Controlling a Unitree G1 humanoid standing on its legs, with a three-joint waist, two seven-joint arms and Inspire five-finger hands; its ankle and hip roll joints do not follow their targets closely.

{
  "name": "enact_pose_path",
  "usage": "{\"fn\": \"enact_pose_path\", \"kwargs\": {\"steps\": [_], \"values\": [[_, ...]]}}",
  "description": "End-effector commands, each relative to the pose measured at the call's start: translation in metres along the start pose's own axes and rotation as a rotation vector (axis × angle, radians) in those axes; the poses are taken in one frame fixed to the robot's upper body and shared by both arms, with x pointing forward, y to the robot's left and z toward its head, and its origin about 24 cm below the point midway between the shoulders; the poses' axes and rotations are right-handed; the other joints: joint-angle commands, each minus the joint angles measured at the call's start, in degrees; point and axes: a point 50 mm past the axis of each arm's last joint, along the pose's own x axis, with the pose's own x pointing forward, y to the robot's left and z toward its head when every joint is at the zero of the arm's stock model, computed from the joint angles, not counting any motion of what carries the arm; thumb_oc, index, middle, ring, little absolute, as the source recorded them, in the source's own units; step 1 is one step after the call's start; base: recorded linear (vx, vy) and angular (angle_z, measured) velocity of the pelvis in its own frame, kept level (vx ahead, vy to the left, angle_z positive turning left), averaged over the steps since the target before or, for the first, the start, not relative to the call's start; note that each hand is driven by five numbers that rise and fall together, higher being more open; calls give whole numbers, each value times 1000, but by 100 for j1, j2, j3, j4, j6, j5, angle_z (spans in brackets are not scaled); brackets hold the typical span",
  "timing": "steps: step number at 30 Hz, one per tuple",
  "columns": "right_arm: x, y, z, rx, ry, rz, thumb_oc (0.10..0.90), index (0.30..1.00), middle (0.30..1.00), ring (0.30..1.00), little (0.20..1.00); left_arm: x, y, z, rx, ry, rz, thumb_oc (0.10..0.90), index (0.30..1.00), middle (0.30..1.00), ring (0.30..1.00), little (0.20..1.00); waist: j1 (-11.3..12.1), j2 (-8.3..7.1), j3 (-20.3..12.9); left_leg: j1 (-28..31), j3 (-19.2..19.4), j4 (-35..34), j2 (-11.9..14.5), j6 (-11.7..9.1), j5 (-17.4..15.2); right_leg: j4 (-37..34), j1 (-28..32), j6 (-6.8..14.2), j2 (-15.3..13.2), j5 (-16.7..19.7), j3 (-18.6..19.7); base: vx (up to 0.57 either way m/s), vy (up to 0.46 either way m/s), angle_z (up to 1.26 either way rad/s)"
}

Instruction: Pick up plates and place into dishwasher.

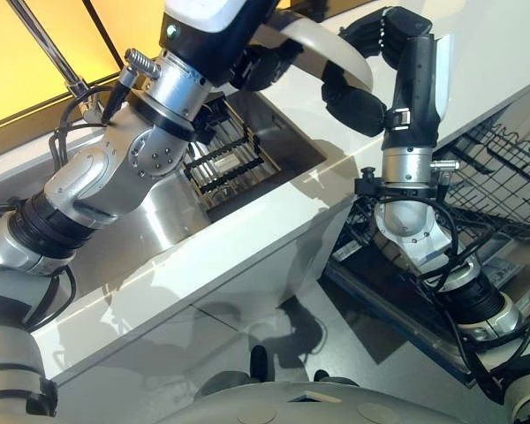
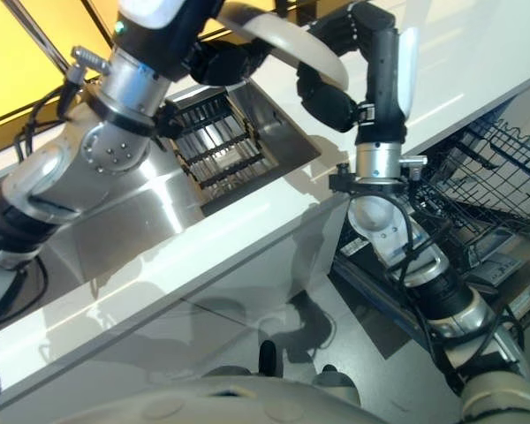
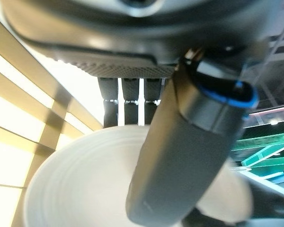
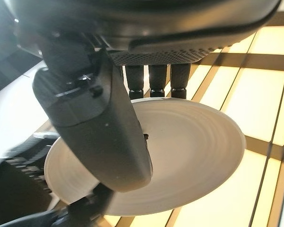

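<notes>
White counter (image 1: 274, 238) runs across the front, nearest the camera, with a steel sink (image 1: 172, 208) sunk into it. A dark rack (image 1: 225, 163) sits in the sink's far end. To the robot's right, lower than the counter, the dishwasher's wire basket (image 1: 503, 177) stands pulled out, well apart from the sink.

Above the sink's far edge both hands meet on one white plate (image 2: 287, 40), held up in the air, clear of the counter and rack. The left hand (image 2: 221, 62) pinches its rim, fingers behind the plate and thumb across its face, as its wrist view shows. The right hand (image 2: 327, 93) grips the opposite edge the same way, thumb over the plate (image 4: 189, 151) and fingers under the rim.
</notes>
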Motion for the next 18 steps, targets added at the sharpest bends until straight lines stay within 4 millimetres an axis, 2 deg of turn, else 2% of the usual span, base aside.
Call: {"fn": "enact_pose_path", "kwargs": {"steps": [1, 12, 18], "values": [[12, -19, 22, 71, -136, -115, 100, 300, 300, 300, 200, 11, 42, -8, 81, -10, 194, 800, 900, 900, 900, 900, 12, -177, -706, 140, 144, 6, -153, -115, -453, 19, -510, 231, 117, 654, 88, 0, 0, 0], [10, -24, 14, 50, -100, -98, 100, 300, 300, 300, 200, 14, 70, -18, 189, 11, 262, 800, 900, 900, 900, 900, 30, -136, -733, 155, 142, 6, -117, -132, -450, 110, -509, 211, 120, 580, 69, 3, 1, 0], [9, -34, 5, 16, -70, -100, 100, 300, 300, 300, 200, 12, 90, -31, 270, 63, 300, 800, 900, 900, 900, 900, 41, -125, -764, 163, 134, 6, -127, -140, -453, 80, -490, 210, 116, 584, 46, 11, 3, 0]]}}
